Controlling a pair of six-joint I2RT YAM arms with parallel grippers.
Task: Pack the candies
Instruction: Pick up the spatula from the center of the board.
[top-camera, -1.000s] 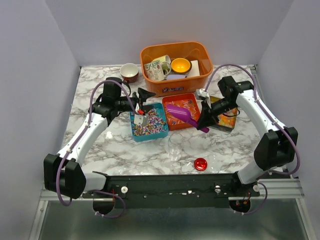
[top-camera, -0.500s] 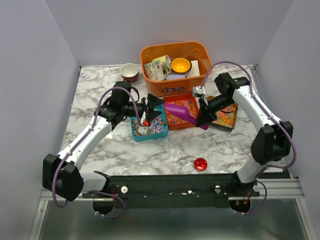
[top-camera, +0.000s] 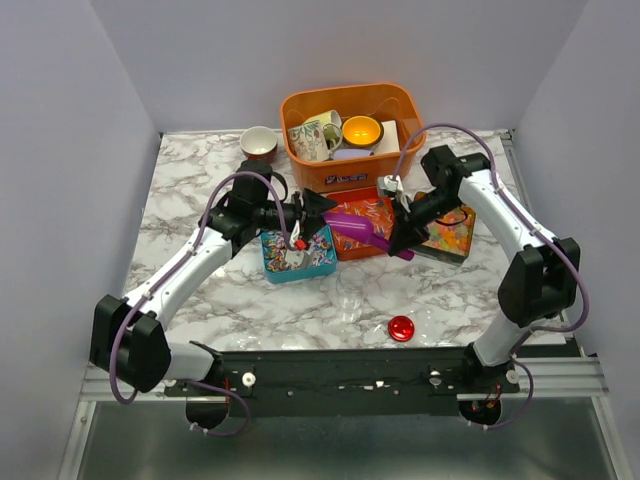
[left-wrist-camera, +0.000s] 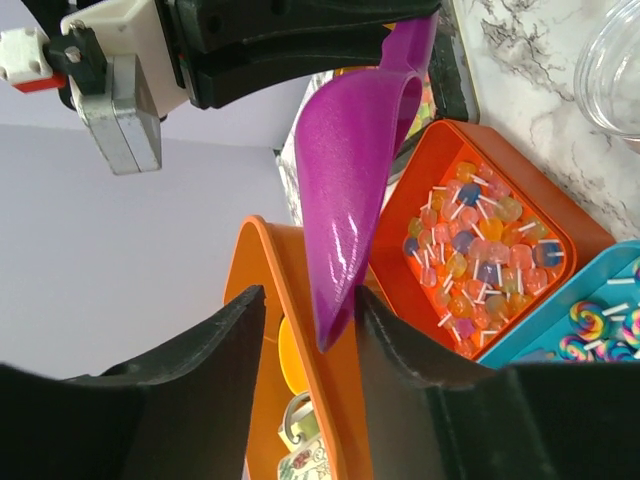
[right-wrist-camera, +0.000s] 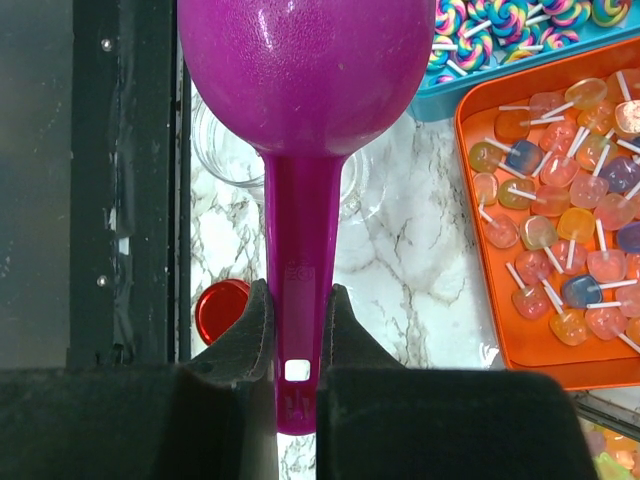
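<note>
Over the orange tray (top-camera: 352, 256), purple scoop (top-camera: 362, 232) between left end effector (top-camera: 327, 208) and right end effector (top-camera: 399, 244)

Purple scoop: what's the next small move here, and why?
Probably close the left pincer on the front lip of the scoop. That lip sits between its open fingers, while the right pincer grips only the handle, so this looks like a handover.

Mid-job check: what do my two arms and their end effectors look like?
Both the left arm and right arm have white links, black joints and black bases, with a purple cable looping along each. The left end effector and right end effector are black, with two thick matte fingers.
</note>
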